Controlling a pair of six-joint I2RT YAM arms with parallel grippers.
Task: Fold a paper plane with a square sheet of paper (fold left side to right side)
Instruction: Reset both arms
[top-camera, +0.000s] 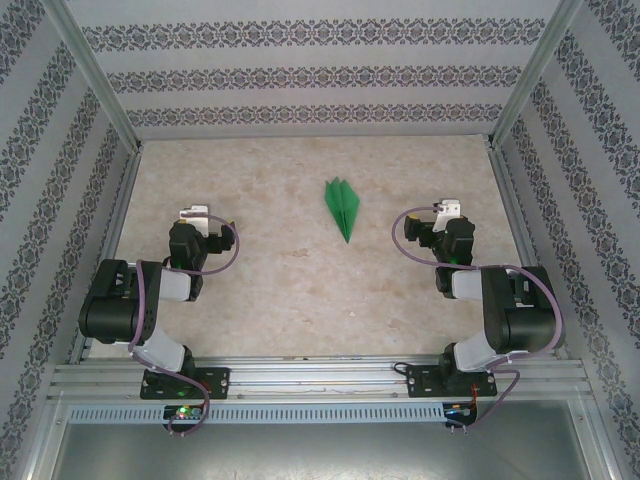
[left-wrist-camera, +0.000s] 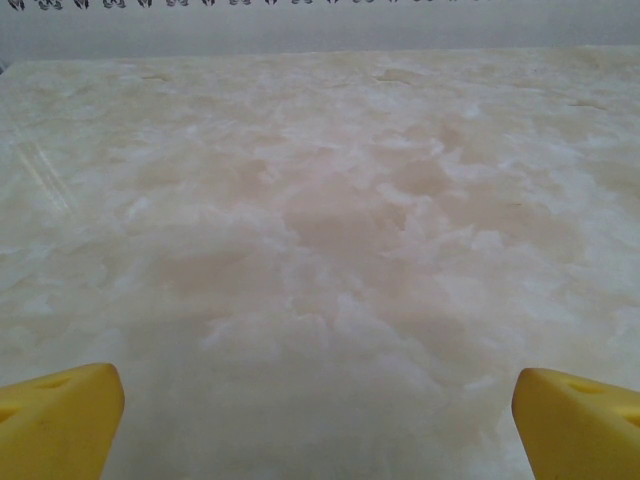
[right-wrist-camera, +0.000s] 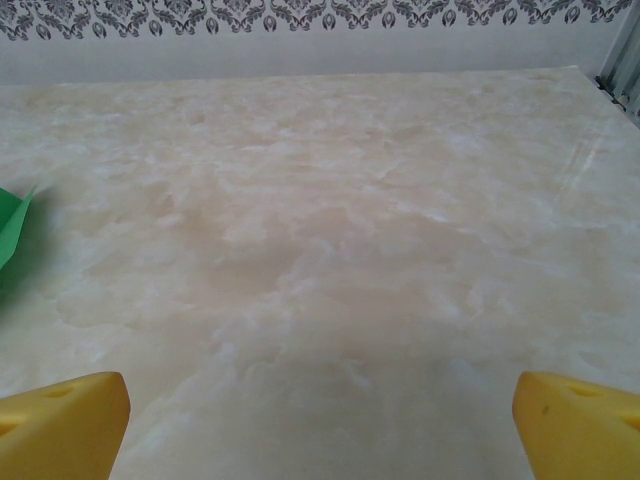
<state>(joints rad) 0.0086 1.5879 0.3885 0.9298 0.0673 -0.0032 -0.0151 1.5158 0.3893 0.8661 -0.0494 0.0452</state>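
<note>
Green paper plane (top-camera: 342, 208): flat on bench (top-camera: 300, 295), nose toward the arms, long axis far-to-near.
Left tool (top-camera: 194, 214): released, jaws wide.
Right tool (top-camera: 449, 211): released, jaws wide.

One paper plane (top-camera: 342, 207), two arms (top-camera: 135, 300) (top-camera: 505, 305)

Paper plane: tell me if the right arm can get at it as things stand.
Likely yes: the paper plane lies on the table left of the open right gripper, nothing between.

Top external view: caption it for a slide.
Green paper plane lies on the table between left arm and right arm.
</note>
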